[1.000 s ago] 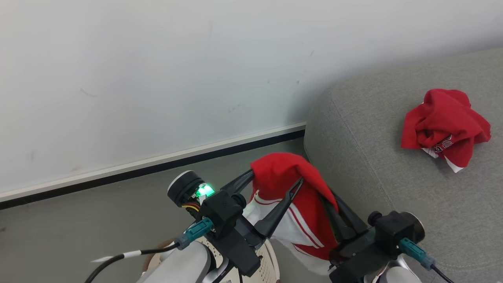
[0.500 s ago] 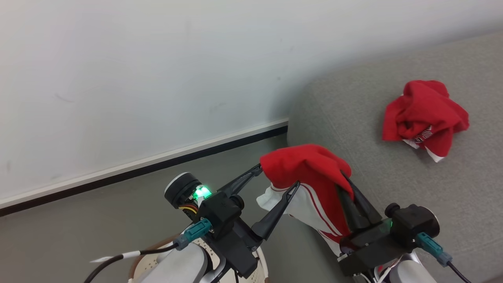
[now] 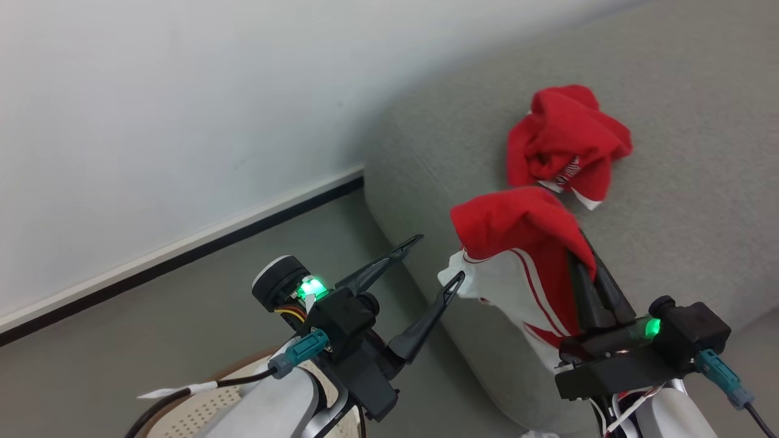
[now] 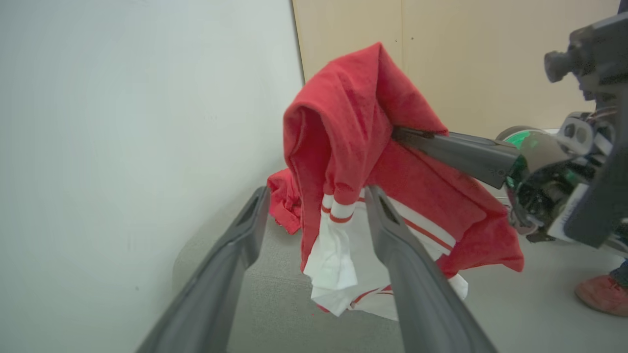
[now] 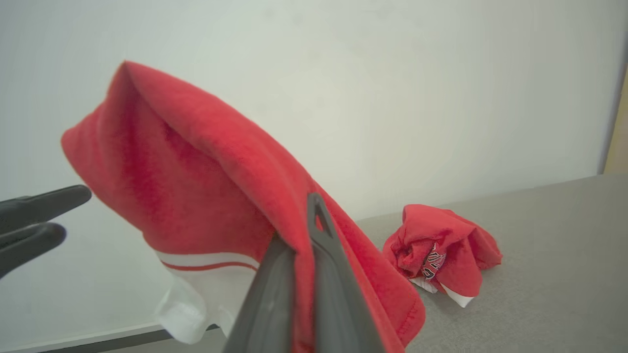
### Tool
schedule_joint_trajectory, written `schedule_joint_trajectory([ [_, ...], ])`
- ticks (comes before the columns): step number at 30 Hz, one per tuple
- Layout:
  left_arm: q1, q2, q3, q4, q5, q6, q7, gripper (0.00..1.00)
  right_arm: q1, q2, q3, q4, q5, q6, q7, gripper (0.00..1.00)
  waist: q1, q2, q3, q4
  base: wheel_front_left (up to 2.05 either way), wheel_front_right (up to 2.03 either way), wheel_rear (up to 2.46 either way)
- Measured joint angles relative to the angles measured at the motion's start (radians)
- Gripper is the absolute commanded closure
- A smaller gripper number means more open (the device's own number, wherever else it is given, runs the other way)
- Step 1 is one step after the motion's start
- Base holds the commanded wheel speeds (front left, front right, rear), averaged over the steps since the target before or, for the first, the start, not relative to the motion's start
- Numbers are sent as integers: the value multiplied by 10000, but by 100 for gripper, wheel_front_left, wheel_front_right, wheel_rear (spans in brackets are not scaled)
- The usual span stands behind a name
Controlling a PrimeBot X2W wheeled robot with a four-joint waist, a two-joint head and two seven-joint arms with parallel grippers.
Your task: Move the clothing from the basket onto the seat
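My right gripper (image 3: 578, 246) is shut on a red garment with white trim (image 3: 523, 225), which it holds in the air over the near corner of the grey seat (image 3: 700, 182). Its fingers (image 5: 314, 230) pinch a fold of the cloth (image 5: 196, 171). My left gripper (image 3: 439, 258) stands open beside it. Its nearer fingertip (image 3: 457, 278) is at the white trim, and I cannot tell whether it touches. In the left wrist view the garment (image 4: 353, 122) hangs just beyond my own fingers (image 4: 392, 245). A second red garment with a logo (image 3: 566, 146) lies crumpled on the seat.
The cream basket (image 3: 201, 410) peeks out under my left forearm at the bottom left. A white wall with a dark skirting line (image 3: 182, 255) runs behind the grey floor. A person's red shoe (image 4: 601, 294) stands on the floor beyond my right arm.
The camera has turned towards the seat. My right gripper has carried the garment right, off my left fingers and over the seat's corner. My left gripper has stayed open.
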Motion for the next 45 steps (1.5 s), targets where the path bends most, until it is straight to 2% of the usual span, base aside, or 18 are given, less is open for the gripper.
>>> schedule_joint_trajectory([
  [5, -311, -23, -284, 36, 25, -111, 153, 0, 183, 268, -550, -385, -56, 0, -2, 100, -1, 0, 341, -645, 0, 0, 0],
  [14, -1268, -295, -1062, 740, -282, -445, -31, 0, 962, 809, -1615, -1108, -416, 0, 0, 100, 0, 0, 1189, -1140, 4, 4, 4],
  [23, -1394, 40, -1246, 849, -510, -472, -163, 0, 1050, 1147, -1569, -1294, -631, 0, 0, 100, 0, 0, 1547, -1256, 10, 10, 10],
  [27, -1466, 242, -1267, 658, -508, -472, 15, 0, 796, 1264, -1743, -1363, -391, 0, 0, 100, 0, 0, 1807, -1263, 0, 0, 0],
  [33, -1614, 717, -1254, 19, -376, -353, 723, 0, -899, 1308, -2322, -1530, 330, 0, 0, 100, 1, 1, 2523, -1278, 0, 0, 0],
  [35, -1707, 905, -1262, -234, -318, -341, 1009, 0, -1714, 1335, -2619, -1601, 1045, 0, 2, 100, 1, 0, 2841, -1284, 0, 0, 0],
  [40, -2199, 1127, -1484, -807, -184, -372, 1534, 0, -4053, 1200, -3653, -1400, 2013, -2, 0, 100, 2, 1, 3772, -1210, 0, 0, 0],
  [41, -2199, 1127, -1484, -807, -184, -372, 1534, 0, -4053, 1200, -3653, -1400, 2013, -2, 0, 100, 2, 1, 3772, -1210, 0, 0, 0],
  [45, -2679, 1269, -1616, -1095, -104, -443, 1802, 0, -5964, 483, -4397, -965, 2602, -4, -2, 100, 3, 1, 4588, -1052, 0, 0, 0],
])
